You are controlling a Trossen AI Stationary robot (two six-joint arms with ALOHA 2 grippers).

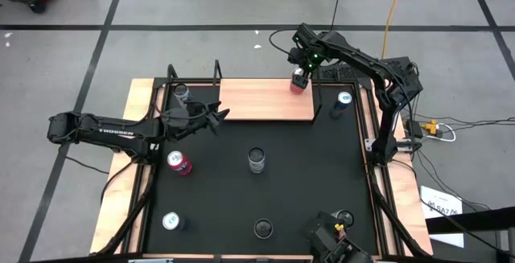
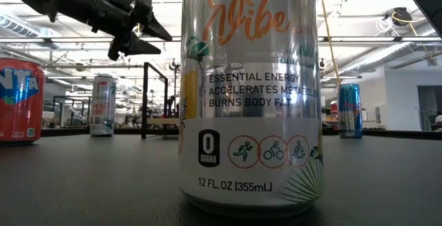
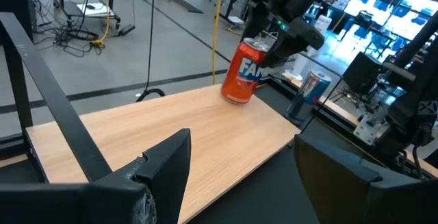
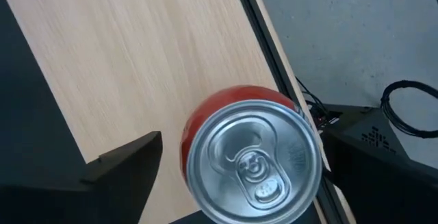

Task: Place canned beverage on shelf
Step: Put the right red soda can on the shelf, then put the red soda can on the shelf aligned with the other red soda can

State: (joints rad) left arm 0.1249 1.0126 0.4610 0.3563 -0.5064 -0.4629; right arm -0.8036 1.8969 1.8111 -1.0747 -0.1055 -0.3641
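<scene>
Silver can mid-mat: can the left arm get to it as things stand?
Probably yes. The left gripper hovers open and empty by the shelf's left end, and the silver can stands alone on bare mat. The nearest neighbour, the red can, is well off to the side.

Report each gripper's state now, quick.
Left gripper: open, holding nothing, at the shelf's left end.
Right gripper: open around the red can on the shelf.

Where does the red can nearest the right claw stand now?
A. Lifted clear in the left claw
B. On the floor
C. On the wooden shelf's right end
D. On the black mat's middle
C: the red can stands upright on the light-wood shelf, at its right end, under the right claw.
</scene>
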